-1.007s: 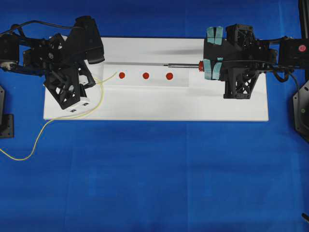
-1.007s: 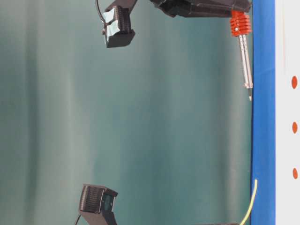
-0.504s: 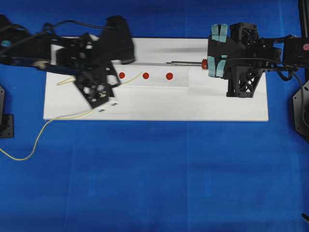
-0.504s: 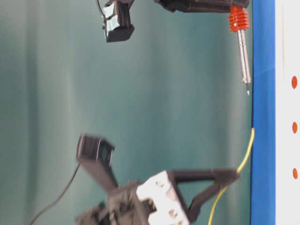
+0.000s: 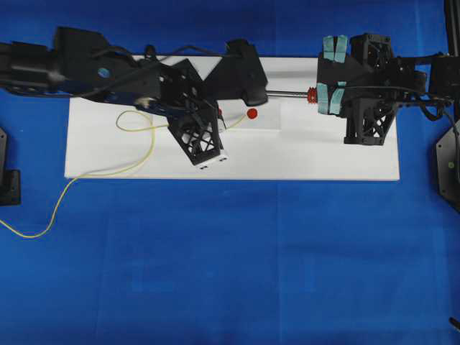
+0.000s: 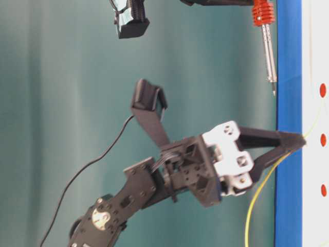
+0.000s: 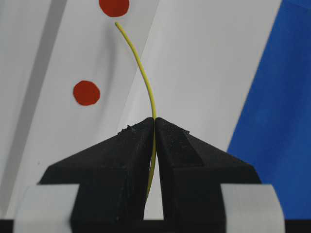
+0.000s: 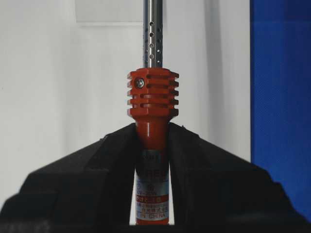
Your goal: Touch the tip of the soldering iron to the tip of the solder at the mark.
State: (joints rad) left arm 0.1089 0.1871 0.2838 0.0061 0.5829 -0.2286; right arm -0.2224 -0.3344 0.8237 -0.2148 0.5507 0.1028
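Left tool (image 7: 154, 121) pinches the solder (image 7: 141, 68), tip near a red dot (image 7: 114, 6). Right tool (image 8: 151, 128) clamps the soldering iron (image 8: 151, 104).

One soldering iron (image 6: 267, 46), one solder (image 7: 144, 77) wire, two tools, one white board (image 5: 323, 154)

Overhead: left arm (image 5: 136, 72) covered two of the red marks (image 5: 252, 113) and the soldering iron (image 5: 287, 92) tip. Right wrist view cropped the iron's shaft at top edge. Solder (image 5: 86, 176) ran off the left edge.
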